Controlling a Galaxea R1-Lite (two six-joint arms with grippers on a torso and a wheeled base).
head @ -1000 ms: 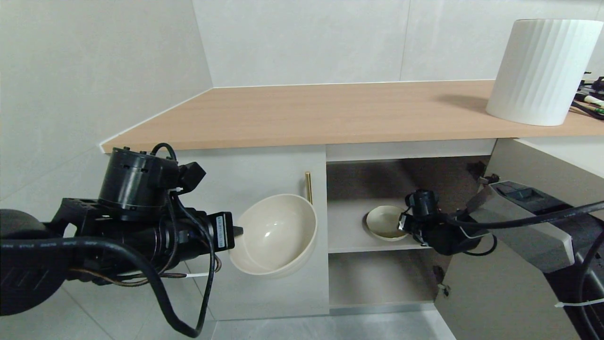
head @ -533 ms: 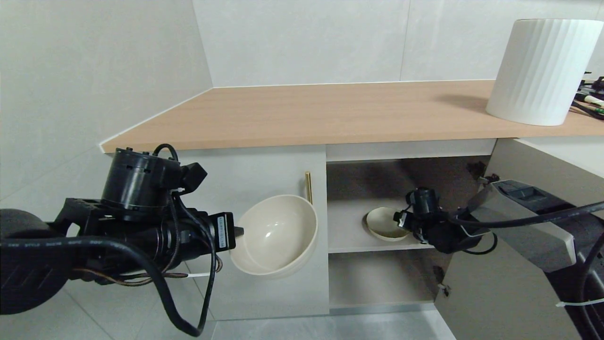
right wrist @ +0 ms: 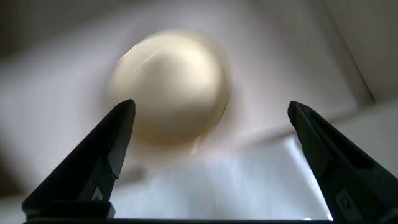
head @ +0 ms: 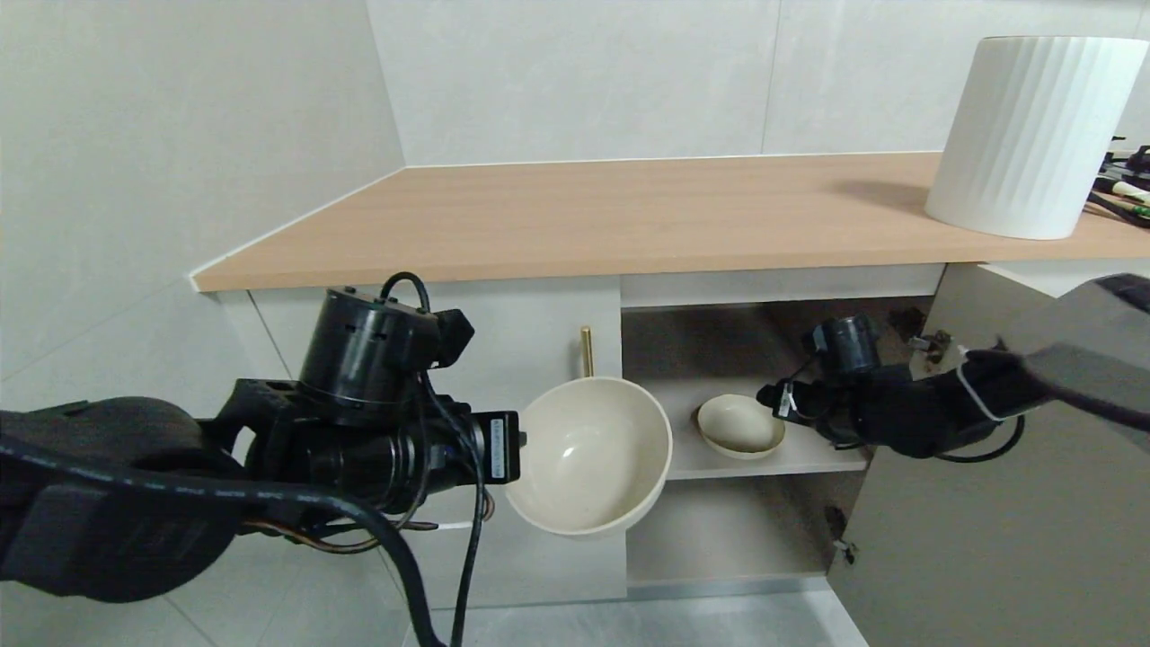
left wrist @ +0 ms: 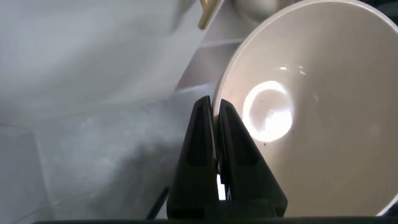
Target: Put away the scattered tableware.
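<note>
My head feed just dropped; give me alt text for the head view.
The left gripper holds a large cream bowl by its rim in front of the open cabinet. The right gripper is at the cabinet's shelf, just right of a small cream bowl resting there.

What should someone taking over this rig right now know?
Left end effector: shut on the rim of the large cream bowl, held in the air before the closed cabinet door, beside the open compartment.
Right end effector: open, in front of the middle shelf, close to the small cream bowl, not gripping it.
Done: small cream bowl rests on the middle shelf.
Left: set the large cream bowl inside the cabinet and release it; probably shut the open door afterwards.
</note>
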